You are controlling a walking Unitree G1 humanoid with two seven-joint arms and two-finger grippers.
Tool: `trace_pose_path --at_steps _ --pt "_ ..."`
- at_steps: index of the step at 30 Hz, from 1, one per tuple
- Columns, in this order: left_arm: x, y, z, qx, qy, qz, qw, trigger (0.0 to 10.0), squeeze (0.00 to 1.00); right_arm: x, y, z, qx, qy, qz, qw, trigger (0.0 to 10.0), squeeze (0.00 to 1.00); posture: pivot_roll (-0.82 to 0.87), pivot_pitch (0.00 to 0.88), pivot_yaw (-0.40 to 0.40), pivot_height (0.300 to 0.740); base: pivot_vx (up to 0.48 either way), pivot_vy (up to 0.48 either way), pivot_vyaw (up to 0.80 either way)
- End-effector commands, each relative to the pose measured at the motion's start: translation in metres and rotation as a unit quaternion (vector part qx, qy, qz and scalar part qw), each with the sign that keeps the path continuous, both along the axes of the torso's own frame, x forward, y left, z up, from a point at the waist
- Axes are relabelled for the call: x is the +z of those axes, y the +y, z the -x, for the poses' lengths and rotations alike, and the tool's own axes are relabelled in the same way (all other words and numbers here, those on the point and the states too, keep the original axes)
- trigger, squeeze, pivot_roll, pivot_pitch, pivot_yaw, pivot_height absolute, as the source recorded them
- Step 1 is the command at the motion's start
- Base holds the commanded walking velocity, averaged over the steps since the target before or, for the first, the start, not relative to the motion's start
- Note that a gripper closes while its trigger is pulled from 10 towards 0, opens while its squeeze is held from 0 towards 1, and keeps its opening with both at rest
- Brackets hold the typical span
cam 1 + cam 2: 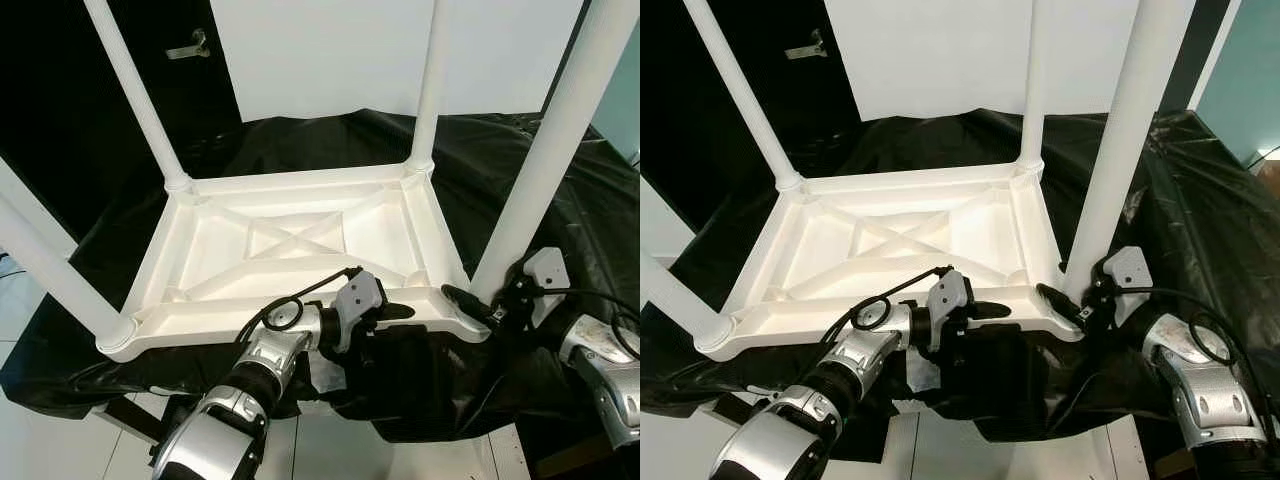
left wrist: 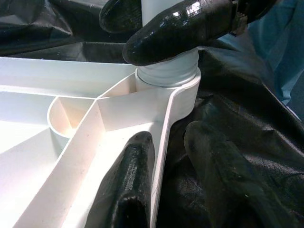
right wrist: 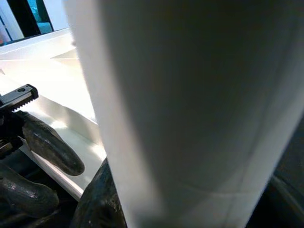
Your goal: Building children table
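Observation:
A white plastic children's table (image 1: 300, 240) lies upside down on a black-draped surface, its four legs pointing up. My left gripper (image 1: 400, 312) is at the near rim, open. One finger (image 2: 128, 180) rests inside the rim wall (image 2: 161, 142), while the other sits outside it with a small gap. My right gripper (image 1: 470, 298) is shut on the base of the near right leg (image 1: 545, 150), one finger in front of the socket (image 2: 180, 28) and the other behind. That leg (image 3: 190, 95) looms close in the right wrist view, with the left gripper's fingers (image 3: 47, 147) beyond it.
Black sheeting (image 1: 560, 200) covers the work surface and hangs over its front edge. A white panel (image 1: 330, 50) stands behind the table. Three other legs rise at the far left (image 1: 135, 90), far right (image 1: 432, 80) and near left (image 1: 50, 270). Pale floor (image 1: 30, 440) lies below.

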State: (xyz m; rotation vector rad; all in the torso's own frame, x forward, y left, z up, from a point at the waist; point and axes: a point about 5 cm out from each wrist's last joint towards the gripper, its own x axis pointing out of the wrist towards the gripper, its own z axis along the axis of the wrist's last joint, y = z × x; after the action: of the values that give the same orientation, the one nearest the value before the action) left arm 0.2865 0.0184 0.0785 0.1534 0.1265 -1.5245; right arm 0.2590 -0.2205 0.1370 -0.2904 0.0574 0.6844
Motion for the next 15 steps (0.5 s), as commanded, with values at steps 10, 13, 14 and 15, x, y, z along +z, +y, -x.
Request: trace_pose_path --at_steps 10,13,14,15 --pt "-0.037 0.008 0.023 -0.04 0.071 -0.072 0.994 10.0 0.0 -0.04 0.047 0.018 -0.3 -0.05 -0.129 0.944 0.0 0.0 -0.14 0.0 0.053 0.74 0.0 0.0 0.0" --pt "-0.037 0.008 0.022 -0.039 0.071 -0.072 0.994 10.0 0.0 -0.043 0.048 0.023 -0.334 -0.051 -0.137 0.931 0.0 0.0 -0.14 0.0 0.053 0.74 0.0 0.0 0.0" --pt "-0.037 0.008 0.022 -0.039 0.07 -0.073 0.994 10.0 0.0 -0.041 0.047 0.025 -0.374 -0.065 -0.144 0.914 0.0 0.0 -0.14 0.0 0.055 0.74 0.0 0.0 0.0" --pt "-0.037 0.008 0.022 -0.039 0.07 -0.073 0.994 10.0 0.0 -0.041 0.047 0.025 -0.374 -0.065 -0.144 0.914 0.0 0.0 -0.14 0.0 0.055 0.74 0.0 0.0 0.0"
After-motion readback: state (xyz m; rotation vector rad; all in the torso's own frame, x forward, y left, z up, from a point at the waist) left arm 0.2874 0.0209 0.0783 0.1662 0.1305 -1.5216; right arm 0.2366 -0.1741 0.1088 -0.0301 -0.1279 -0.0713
